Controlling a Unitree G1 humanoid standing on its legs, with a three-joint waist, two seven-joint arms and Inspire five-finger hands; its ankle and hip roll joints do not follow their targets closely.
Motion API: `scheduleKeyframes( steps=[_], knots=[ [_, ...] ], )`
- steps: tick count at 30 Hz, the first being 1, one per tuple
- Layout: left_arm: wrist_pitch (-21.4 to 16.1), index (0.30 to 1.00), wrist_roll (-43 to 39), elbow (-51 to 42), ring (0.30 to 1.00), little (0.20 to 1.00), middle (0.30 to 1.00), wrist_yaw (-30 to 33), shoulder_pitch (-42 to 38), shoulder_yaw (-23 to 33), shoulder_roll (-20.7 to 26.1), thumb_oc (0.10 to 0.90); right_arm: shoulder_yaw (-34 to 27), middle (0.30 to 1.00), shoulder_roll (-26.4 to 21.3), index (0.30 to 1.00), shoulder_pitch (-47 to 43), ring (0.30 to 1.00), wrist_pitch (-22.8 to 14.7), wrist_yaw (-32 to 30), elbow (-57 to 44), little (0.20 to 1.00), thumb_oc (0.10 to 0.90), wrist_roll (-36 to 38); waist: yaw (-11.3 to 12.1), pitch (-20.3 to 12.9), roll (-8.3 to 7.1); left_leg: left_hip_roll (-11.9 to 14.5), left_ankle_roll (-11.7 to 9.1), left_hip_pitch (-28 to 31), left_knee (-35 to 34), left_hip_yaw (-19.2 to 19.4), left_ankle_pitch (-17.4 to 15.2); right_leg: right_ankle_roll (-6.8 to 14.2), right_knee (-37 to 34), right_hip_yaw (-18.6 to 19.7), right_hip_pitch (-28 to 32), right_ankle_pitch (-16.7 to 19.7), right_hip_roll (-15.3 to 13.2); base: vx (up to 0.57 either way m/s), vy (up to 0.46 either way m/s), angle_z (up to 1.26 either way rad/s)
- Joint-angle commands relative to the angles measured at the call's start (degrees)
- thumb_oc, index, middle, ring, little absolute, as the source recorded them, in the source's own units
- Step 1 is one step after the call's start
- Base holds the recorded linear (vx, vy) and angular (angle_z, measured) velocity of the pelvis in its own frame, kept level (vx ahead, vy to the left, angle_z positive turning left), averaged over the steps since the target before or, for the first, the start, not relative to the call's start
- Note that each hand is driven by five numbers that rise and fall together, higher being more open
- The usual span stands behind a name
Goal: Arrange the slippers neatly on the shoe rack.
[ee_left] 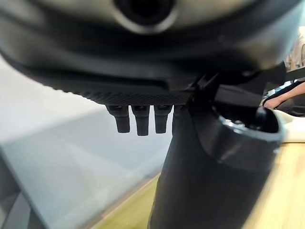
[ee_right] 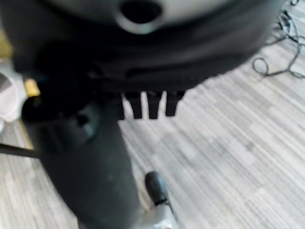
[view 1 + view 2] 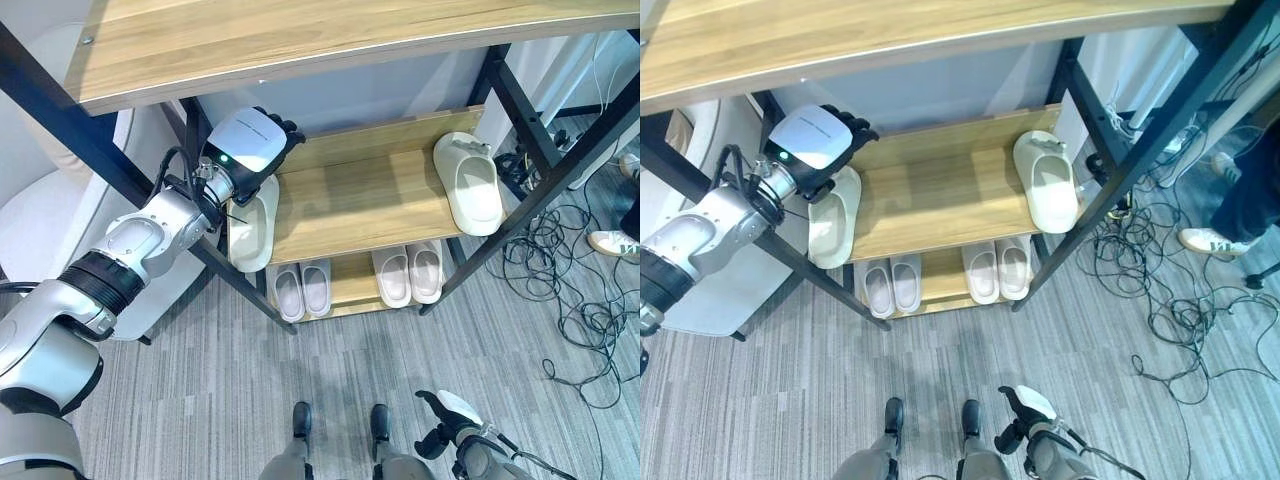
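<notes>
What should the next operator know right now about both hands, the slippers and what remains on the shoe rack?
Left hand: at the middle shelf's left end, over the cream slipper there; its grasp cannot be told.
Right hand: low over the floor, idle, fingers relaxed, holding nothing.
Shoe rack: the matching slipper lies at the middle shelf's right end, far from its mate.
Done: two pale pairs sit side by side on the bottom shelf.
Left: probably bring the two cream slippers together as a pair.

Two cream slippers [image 3: 468, 182] [image 3: 252, 225] are lying at opposite ends of the shoe rack's [image 3: 370, 195] middle shelf; two pale pairs [image 3: 302, 289] [image 3: 409, 273] are sitting below.
</notes>
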Motion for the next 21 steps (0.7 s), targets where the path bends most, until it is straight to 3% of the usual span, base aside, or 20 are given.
scheduleKeyframes(
  steps=[1, 9, 21],
  knots=[
    [4.3, 0.900, -0.5, 5.6, 0.900, 0.900, 0.900, 2.3, -3.6, 8.3, 1.2, 0.800, -0.3, 0.900, -1.9, 0.900, 2.0, 0.900, -0.3, -1.0, -2.1, 0.900, 0.800, 1.2, 0.4, -2.5, -2.06, -2.4, 1.4, 0.2, 0.1, 0.9, -3.9, 2.7, 1.8, 0.6, -2.8, -3.7, -1.7, -0.03, -0.022, 0.00],
    [6.5, 0.900, -0.3, 10.0, 0.900, 0.900, 0.900, 2.5, -4.3, 8.8, -0.7, 0.800, -0.1, 0.900, -2.3, 0.900, 1.7, 0.900, 0.1, -0.8, -2.9, 0.900, 0.800, 1.4, 0.1, -1.3, -1.77, -2.4, 1.3, -0.6, 0.1, 1.2, -3.4, 2.8, 2.1, 1.2, -4.1, -3.2, -1.7, -0.01, -0.003, -0.02],
    [7.1, 0.900, 3.7, 12.9, 0.900, 0.900, 0.900, 1.7, -7.3, 4.4, -1.2, 0.800, -0.9, 0.900, -3.5, 0.900, 2.4, 0.900, -0.2, -1.3, -3.5, 0.900, 0.800, 1.8, -0.9, -0.3, -2.32, -2.0, 1.4, -1.6, 0.1, 1.8, -3.3, 3.0, 2.0, 1.8, -5.4, -2.8, -1.5, 0.00, -0.003, -0.04]
  ],
)
